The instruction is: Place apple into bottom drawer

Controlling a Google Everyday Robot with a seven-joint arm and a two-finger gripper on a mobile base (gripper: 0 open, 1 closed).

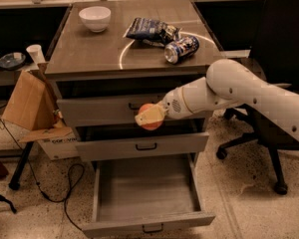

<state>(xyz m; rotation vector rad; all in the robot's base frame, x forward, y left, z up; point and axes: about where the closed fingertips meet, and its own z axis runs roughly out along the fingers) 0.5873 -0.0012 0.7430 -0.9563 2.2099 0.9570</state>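
**One apple in the claw, hanging before the drawer fronts**

My gripper claw (148, 117) is closed on the apple (153, 126), with a pale yellowish finger pad (147, 114) laid across the fruit's near face. Around that pad I see round, smooth, red-orange skin, showing both above and below it. The apple hangs in the air in front of the cabinet, level with the gap between the top drawer (99, 112) and the middle drawer (114, 148). As far as I can tell it touches nothing but the claw.

Well below the claw, the bottom drawer (147, 193) stands pulled far out. It is a wide, deep grey tray with flat matte walls, a bare floor and a small dark handle on its front. The middle drawer, just beneath the claw, is the same grey and sits out only a little.

To the right of the claw runs the arm (249, 91), a rounded, glossy white shell with small dark dots. Above and behind the claw lies the tabletop (84, 54), brown with a glassy sheen. On it, up and to the left, is a smooth white bowl (95, 18). Almost straight above the claw are a crumpled blue bag (148, 30) and a blue-and-silver can (182, 49) on its side. Left of the claw, a brown cardboard box (30, 101) leans by the cabinet.
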